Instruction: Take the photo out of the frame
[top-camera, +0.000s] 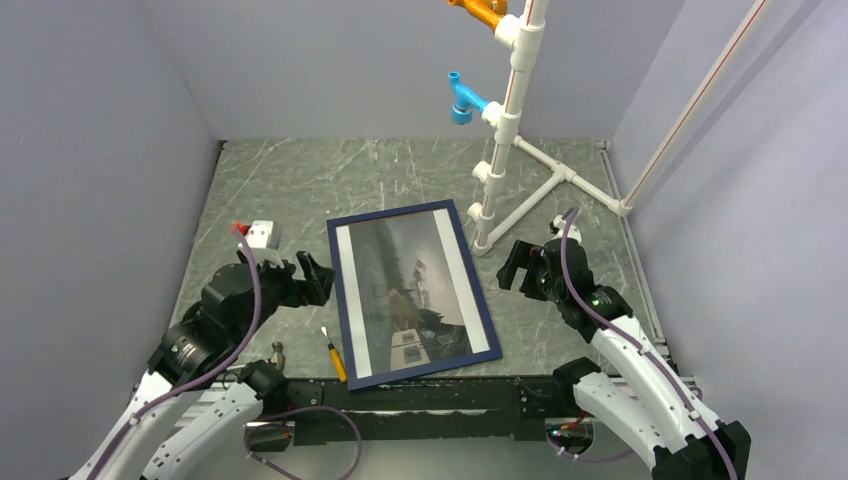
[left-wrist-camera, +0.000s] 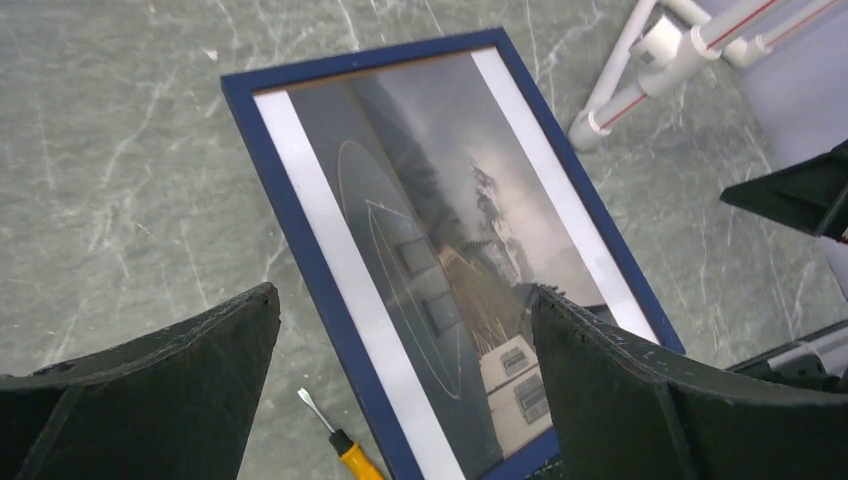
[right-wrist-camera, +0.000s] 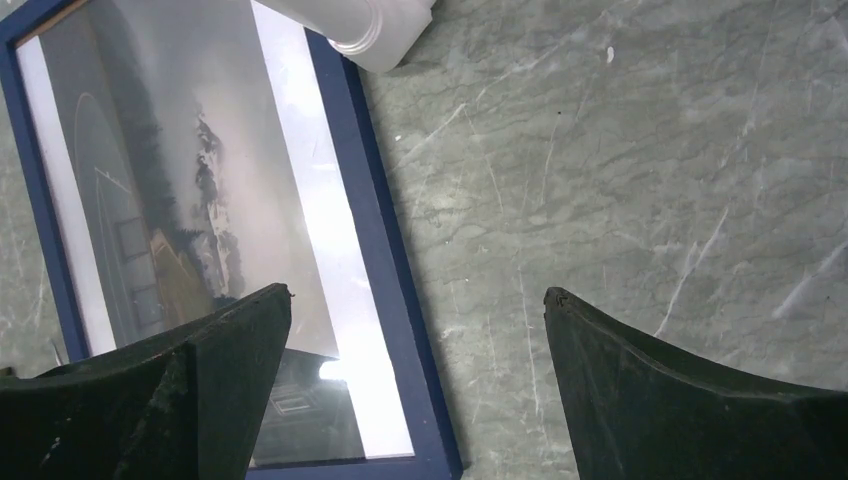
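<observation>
The navy blue frame (top-camera: 341, 300) lies flat, face up, in the middle of the grey table, with the photo (top-camera: 410, 285) inside it: a dark greyish scene between two white strips. In the wrist views the frame (left-wrist-camera: 300, 230) (right-wrist-camera: 385, 270) and the photo (left-wrist-camera: 440, 230) (right-wrist-camera: 160, 190) show the same way. My left gripper (top-camera: 318, 277) hovers open just left of the frame's left edge, holding nothing. My right gripper (top-camera: 512, 262) hovers open to the right of the frame, holding nothing. Seen from the wrists, the left gripper (left-wrist-camera: 405, 305) and the right gripper (right-wrist-camera: 418, 300) have jaws spread wide.
A yellow-handled screwdriver (top-camera: 333, 355) (left-wrist-camera: 340, 440) lies by the frame's near left corner. A white pipe stand (top-camera: 505, 120) with blue and orange fittings rises behind the frame's far right corner; its foot (right-wrist-camera: 350, 20) almost touches the frame. A small white block (top-camera: 262, 234) sits at the left.
</observation>
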